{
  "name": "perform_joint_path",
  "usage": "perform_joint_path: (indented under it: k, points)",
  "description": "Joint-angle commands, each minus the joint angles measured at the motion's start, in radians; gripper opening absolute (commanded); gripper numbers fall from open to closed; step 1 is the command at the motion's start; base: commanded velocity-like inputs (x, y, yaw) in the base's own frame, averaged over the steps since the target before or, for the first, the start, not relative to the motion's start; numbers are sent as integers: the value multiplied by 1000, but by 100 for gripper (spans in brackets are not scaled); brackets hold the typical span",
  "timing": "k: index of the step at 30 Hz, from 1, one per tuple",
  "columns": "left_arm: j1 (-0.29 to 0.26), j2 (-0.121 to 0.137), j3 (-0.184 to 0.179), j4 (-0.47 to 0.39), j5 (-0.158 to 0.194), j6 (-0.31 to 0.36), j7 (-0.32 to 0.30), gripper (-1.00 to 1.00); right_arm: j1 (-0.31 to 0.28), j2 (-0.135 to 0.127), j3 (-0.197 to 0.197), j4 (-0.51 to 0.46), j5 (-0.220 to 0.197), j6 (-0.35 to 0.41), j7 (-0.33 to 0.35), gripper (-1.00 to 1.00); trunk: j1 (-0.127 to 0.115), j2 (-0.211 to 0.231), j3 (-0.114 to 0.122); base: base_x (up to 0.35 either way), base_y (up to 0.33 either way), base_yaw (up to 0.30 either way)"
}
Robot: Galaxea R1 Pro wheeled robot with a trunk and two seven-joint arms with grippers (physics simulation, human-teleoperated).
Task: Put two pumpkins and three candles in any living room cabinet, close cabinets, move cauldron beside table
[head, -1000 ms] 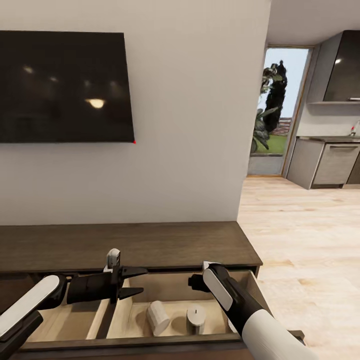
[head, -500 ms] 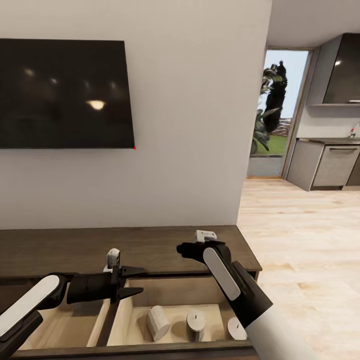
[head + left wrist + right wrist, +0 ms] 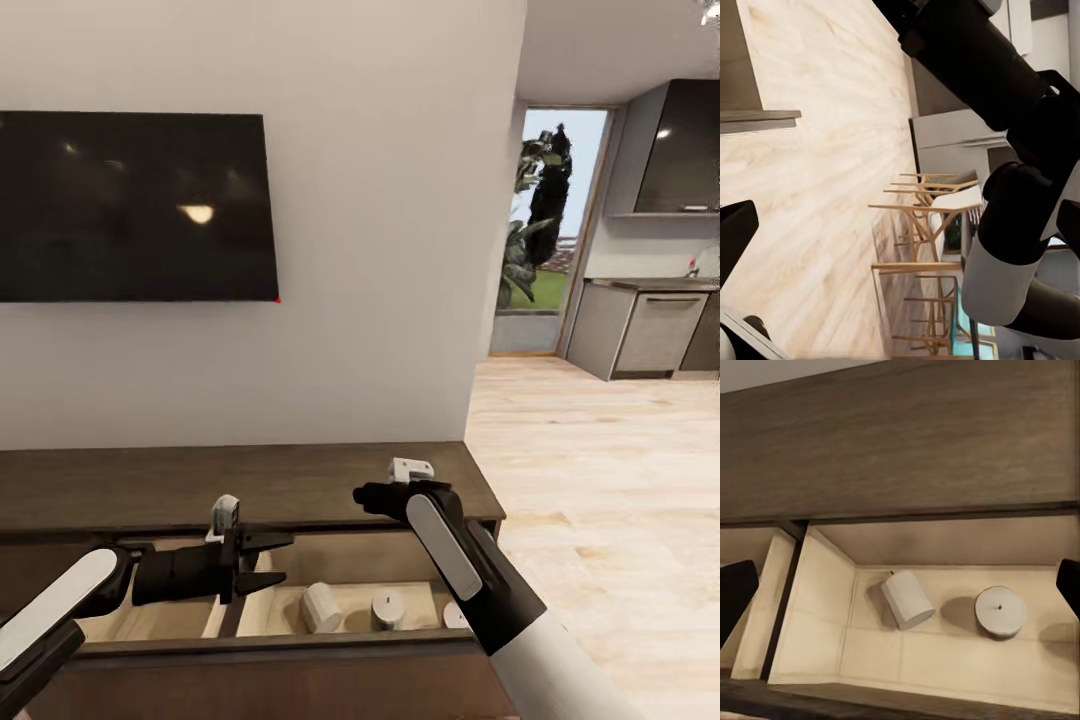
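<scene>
The cabinet (image 3: 250,485) stands under the wall, its drawer (image 3: 945,660) pulled out. Three candles lie inside: one tipped (image 3: 906,598), one upright (image 3: 1000,611), and a third (image 3: 455,614) mostly hidden behind the right arm. The left gripper (image 3: 262,561) is spread open and empty. The right gripper (image 3: 372,497) hovers over the top, apparently open. Candles look stowed; next comes pushing the drawer shut.

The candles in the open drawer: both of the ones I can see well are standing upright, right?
Not quite. Only one candle stands upright, wick up. The other candle lies on its side beside it, apart from it. The right wrist view shows this most plainly. They do sit in the open drawer, as you say.
</scene>
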Motion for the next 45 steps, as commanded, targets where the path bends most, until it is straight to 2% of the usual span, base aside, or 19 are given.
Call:
perform_joint_path:
  k: [1, 45]
  points:
    - [-1, 1, -2, 0, -5, 0, -7, 100, -1, 0, 1, -1, -9, 1, -10, 100, -5, 7, 2, -337, 0, 0]
    - [-1, -2, -12, 5, -18, -1, 14, 100, -1, 0, 1, 1, -8, 0, -12, 100, -173, 315, 140, -340, 0, 0]
